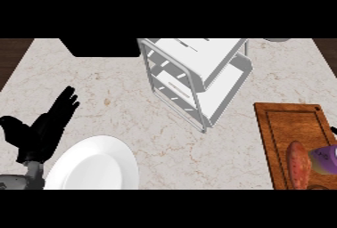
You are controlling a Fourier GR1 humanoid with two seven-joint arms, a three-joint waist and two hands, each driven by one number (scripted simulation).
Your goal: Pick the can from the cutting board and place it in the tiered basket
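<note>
Now we see the can (324, 159), purple, lying on the cutting board (289, 129) at the near right, just beside a reddish vegetable (298, 165) | tiered basket (197, 71) white, far centre of the worktop (197, 147) | left robot hand (49, 127) fingers straight and apart, near left beside a white plate (92, 164).
</note>
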